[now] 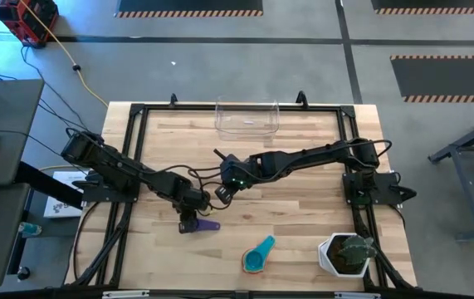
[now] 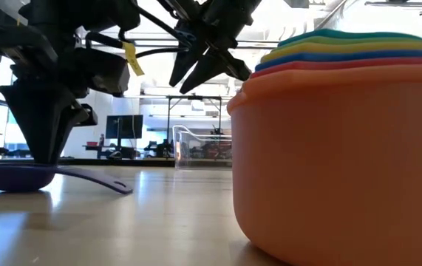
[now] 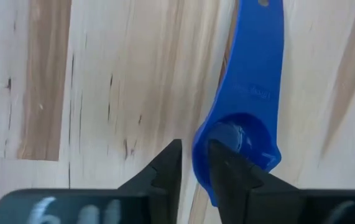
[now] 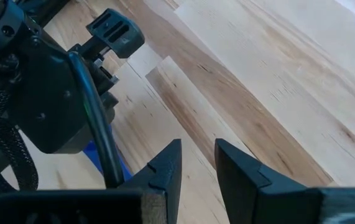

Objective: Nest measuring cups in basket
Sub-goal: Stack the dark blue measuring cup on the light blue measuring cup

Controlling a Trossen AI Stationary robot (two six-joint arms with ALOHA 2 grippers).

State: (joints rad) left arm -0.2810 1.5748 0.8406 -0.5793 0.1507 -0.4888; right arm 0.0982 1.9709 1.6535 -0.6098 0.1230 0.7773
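Observation:
A purple measuring cup (image 1: 206,224) rests upright on the wooden table, its flat handle (image 2: 96,179) pointing toward the right edge. My left gripper (image 3: 196,149) points down at its bowl and is open, with one finger inside the bowl and one outside its wall. My right gripper (image 1: 222,193) hangs open above the table just beyond it, with nothing between its fingers. A nested stack of cups (image 1: 259,254), orange outermost and light blue on top, stands near the front edge. The clear basket (image 1: 247,118) sits at the far edge. My left gripper stands astride the bowl's wall (image 3: 199,163) from above, on the bowl's left side in the left wrist view. One finger (image 3: 230,171) is inside the bowl and the other (image 3: 168,168) is outside, with a sliver of table showing beside it. I cannot tell whether either finger touches the wall.
A white pot with a green plant (image 1: 349,254) stands at the front right corner. In the low view the stack of cups (image 2: 344,148) fills the right half of the picture. Bare wood lies between the grippers and the basket (image 2: 196,144).

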